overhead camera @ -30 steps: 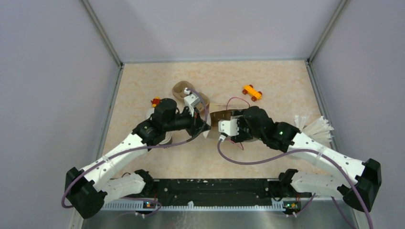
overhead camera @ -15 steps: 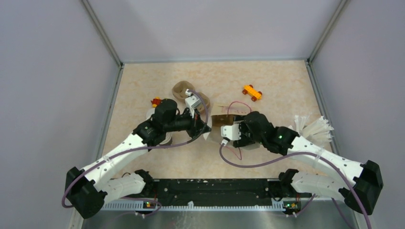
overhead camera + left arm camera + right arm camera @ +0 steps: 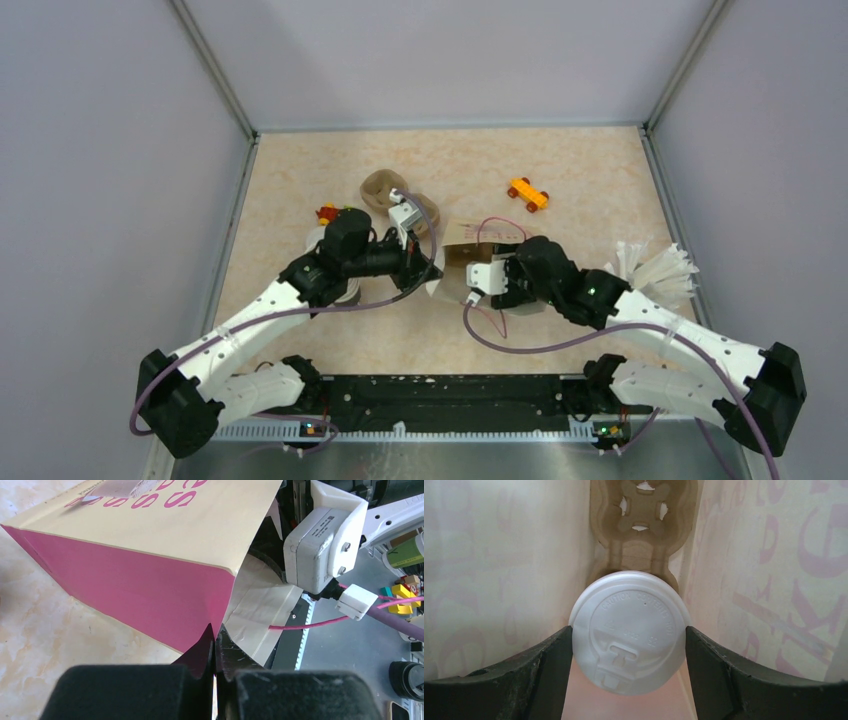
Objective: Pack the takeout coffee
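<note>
Bag (image 3: 499, 555) walls crowd right end effector (image 3: 628, 630) gripping takeout coffee (image 3: 629, 615).

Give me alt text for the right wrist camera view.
The right gripper holds a takeout coffee cup with a round white plastic lid inside a cream paper bag with pink lettering. A brown pulp cup carrier sits deeper in the bag.

An orange toy car (image 3: 527, 193) lies a little right of centre on the beige marbled worktop (image 3: 590, 160). A small red-and-yellow toy (image 3: 327, 212) sits left, near a brown cardboard piece (image 3: 378, 186). White sticks (image 3: 660, 268) bristle at the right edge.
</note>
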`<state>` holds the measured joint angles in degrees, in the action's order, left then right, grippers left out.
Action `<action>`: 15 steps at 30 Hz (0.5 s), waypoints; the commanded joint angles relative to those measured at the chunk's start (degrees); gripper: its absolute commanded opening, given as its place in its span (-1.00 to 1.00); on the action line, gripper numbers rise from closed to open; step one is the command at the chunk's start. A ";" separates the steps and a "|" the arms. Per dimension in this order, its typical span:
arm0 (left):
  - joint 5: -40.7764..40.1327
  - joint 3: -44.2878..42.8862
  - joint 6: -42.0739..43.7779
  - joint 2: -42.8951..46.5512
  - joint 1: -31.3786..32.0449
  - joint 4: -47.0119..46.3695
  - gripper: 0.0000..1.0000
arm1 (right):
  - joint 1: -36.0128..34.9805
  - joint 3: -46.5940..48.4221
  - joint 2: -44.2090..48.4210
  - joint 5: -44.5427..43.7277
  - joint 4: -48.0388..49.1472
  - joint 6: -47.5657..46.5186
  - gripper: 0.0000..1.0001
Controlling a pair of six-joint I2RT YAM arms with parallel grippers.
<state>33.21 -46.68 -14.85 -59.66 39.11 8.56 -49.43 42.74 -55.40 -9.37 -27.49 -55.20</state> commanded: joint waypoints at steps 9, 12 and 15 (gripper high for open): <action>2.21 -0.38 0.52 -0.30 0.00 -3.41 -0.96 | 0.96 -0.47 -0.24 -3.45 1.58 3.10 0.17; 2.05 -0.55 0.44 -0.43 0.00 -3.46 -0.95 | 1.16 -1.13 -0.41 -3.35 1.92 2.87 0.15; 1.93 -0.57 0.35 -0.58 0.07 -3.43 -0.95 | 1.84 -1.32 -1.14 -3.37 2.64 2.73 0.12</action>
<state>33.69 -46.37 -14.87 -59.96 39.11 8.01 -49.19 42.28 -55.66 -11.25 -26.94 -53.04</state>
